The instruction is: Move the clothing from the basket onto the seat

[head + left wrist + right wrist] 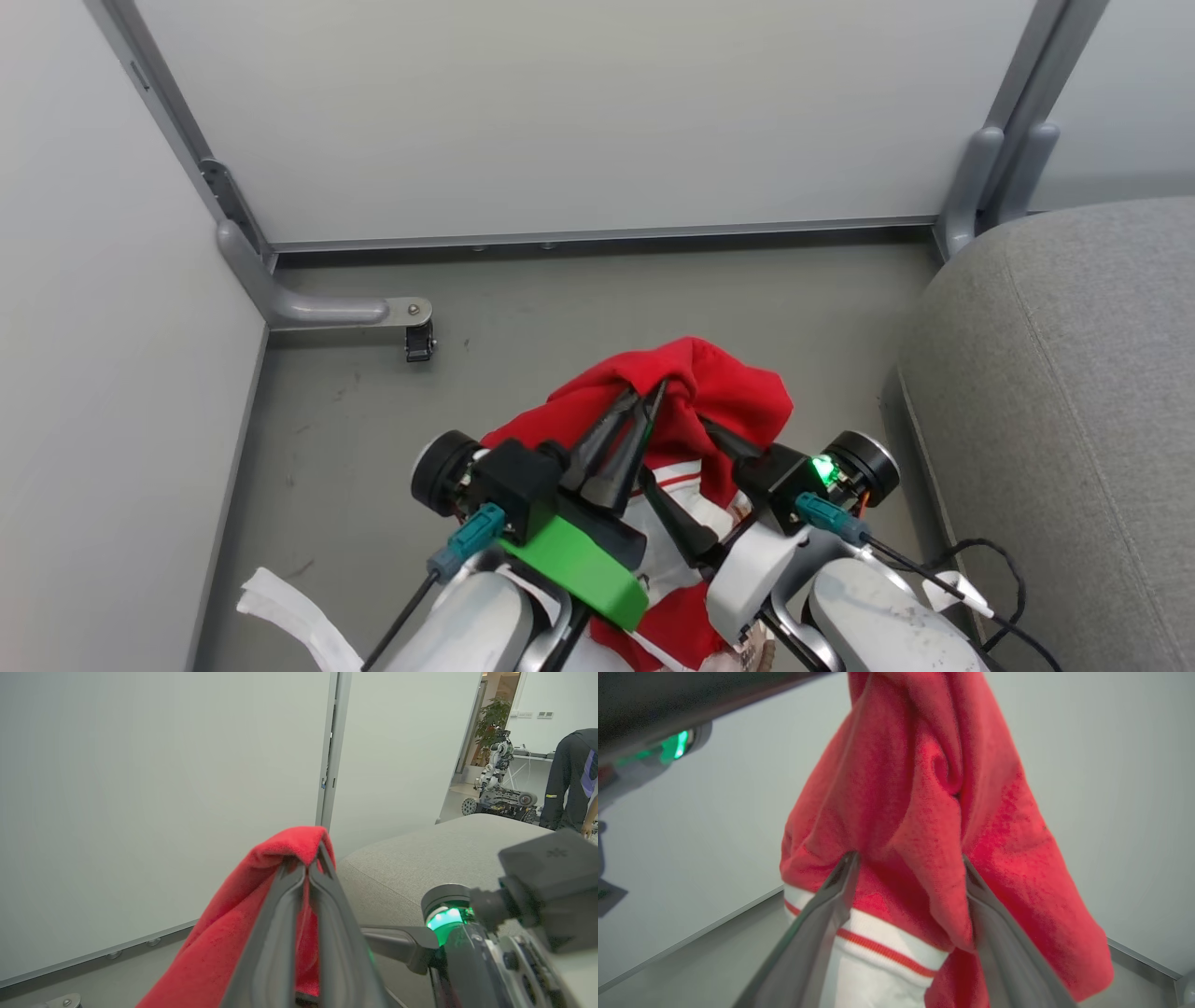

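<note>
The red clothing [719,392] hangs lifted above the floor, with its white trim [887,942] dangling below. My left gripper [647,397] is shut, pinching the top fold of the fabric [289,844]. To its right, my right gripper [674,453] is open, and its two fingers [840,882] stand wide apart with bunched red cloth between them. The grey seat [1055,401] lies to the right of both grippers and also appears beyond the cloth in the left wrist view [420,858]. The basket is hidden beneath my arms.
White partition panels [579,112] wall in the grey floor [373,439] ahead and to the left. A metal foot with a caster [418,338] juts out at the left. A black cable [990,560] lies by the sofa. A person [567,779] stands far off.
</note>
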Available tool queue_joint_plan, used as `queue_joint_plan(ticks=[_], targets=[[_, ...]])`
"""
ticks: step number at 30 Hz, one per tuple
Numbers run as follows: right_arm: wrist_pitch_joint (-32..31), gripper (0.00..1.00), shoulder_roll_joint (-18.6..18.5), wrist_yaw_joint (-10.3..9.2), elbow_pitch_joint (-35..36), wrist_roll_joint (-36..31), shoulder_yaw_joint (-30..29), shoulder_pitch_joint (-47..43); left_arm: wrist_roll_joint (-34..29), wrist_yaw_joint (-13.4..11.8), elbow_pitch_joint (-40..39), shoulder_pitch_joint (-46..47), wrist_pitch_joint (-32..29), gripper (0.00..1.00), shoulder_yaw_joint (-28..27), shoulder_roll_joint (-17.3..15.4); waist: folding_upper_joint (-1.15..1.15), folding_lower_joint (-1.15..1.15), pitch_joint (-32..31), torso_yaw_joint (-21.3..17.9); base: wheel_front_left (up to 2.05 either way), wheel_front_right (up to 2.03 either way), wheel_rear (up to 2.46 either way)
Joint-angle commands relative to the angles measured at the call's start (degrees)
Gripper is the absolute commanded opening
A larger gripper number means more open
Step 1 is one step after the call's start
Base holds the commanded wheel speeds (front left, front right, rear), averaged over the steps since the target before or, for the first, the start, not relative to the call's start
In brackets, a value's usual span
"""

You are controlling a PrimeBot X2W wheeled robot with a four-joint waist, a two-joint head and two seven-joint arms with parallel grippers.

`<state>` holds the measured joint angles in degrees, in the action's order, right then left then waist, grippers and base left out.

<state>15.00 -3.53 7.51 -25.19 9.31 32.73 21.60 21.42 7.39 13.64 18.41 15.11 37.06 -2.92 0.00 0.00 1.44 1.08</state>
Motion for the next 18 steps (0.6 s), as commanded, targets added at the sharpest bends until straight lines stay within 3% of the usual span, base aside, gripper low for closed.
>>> queue_joint_plan(ticks=[1,2,3,9,10,11,18], targets=[[0.26,0.26,0.1,-0.04,-1.56,1.04,0.8,0.56,0.5,0.18,0.0,0.76,0.05,0.0,0.93,-0.02,0.0,0.0,-0.08,1.2,0.0,0.0,0.0],[0.25,0.05,0.25,-0.04,-2.62,1.79,1.39,0.77,0.77,0.18,0.08,0.73,0.05,0.0,1.55,-0.02,0.0,0.0,-0.05,1.47,0.0,0.0,0.0],[0.2,0.0,0.35,-0.04,-3.35,2.39,1.88,1.31,0.87,0.18,0.38,0.77,0.06,0.0,2.15,-0.02,0.0,0.0,0.01,1.7,0.0,0.0,0.0],[0.2,0.0,0.43,-0.05,-2.71,5.75,0.83,0.4,1.11,0.18,1.57,0.54,0.05,0.0,1.36,-0.03,0.0,0.0,0.5,1.02,0.0,0.0,0.0],[0.2,0.0,0.42,-0.04,-2.58,5.88,0.34,-0.05,0.84,0.18,1.6,0.43,0.04,0.44,0.98,-0.01,0.0,0.0,0.49,0.62,0.0,0.0,0.0],[0.2,0.0,0.45,-0.05,-2.26,6.13,-0.24,-0.48,0.46,0.16,1.62,0.09,0.05,1.0,0.33,-0.03,0.0,0.0,0.42,-0.06,0.0,0.0,0.0],[0.21,0.0,0.47,-0.04,-0.87,5.73,-5.36,-3.65,-1.72,-0.06,1.79,-1.85,0.04,1.0,-3.21,-0.04,0.0,0.0,1.18,-7.71,0.0,0.0,0.0]])
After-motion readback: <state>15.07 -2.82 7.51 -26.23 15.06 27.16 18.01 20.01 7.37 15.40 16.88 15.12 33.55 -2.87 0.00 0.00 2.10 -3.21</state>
